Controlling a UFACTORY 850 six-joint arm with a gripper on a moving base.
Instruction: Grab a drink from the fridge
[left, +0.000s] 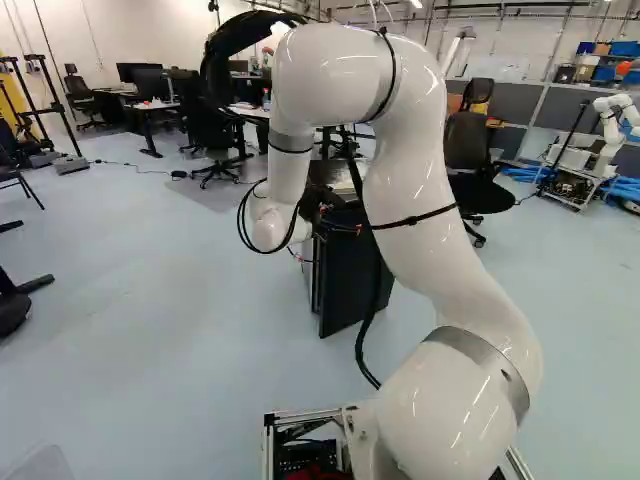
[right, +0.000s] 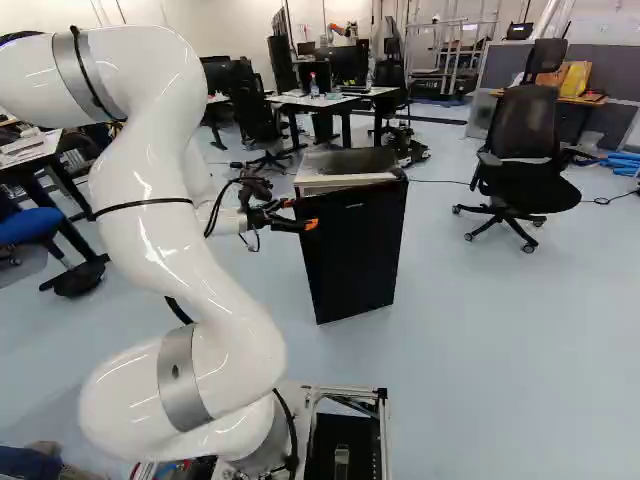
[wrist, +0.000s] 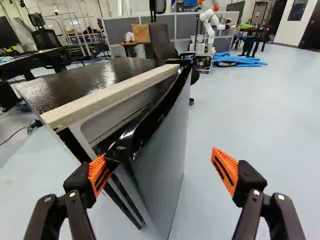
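While the pincer (right: 301, 213) gapes wide, one pad (wrist: 100, 175) against the fridge door (wrist: 162, 170) — at its corner

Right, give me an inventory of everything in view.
Fridge: 1, black and white, ahead of arm
Door: 1, black, ajar on fridge
Office chairs: several, black, around room
Desks: several, pale-topped, beyond fridge
Monitors: several, black, on desks
Bottle: 1, clear, on desk
Partitions: several, grey, far side
Tubes: several, blue, on floor
Another robot: 1, white, beside tubes
Arm: 1, white, on base
Gripper: 1, black and orange, open, at door edge
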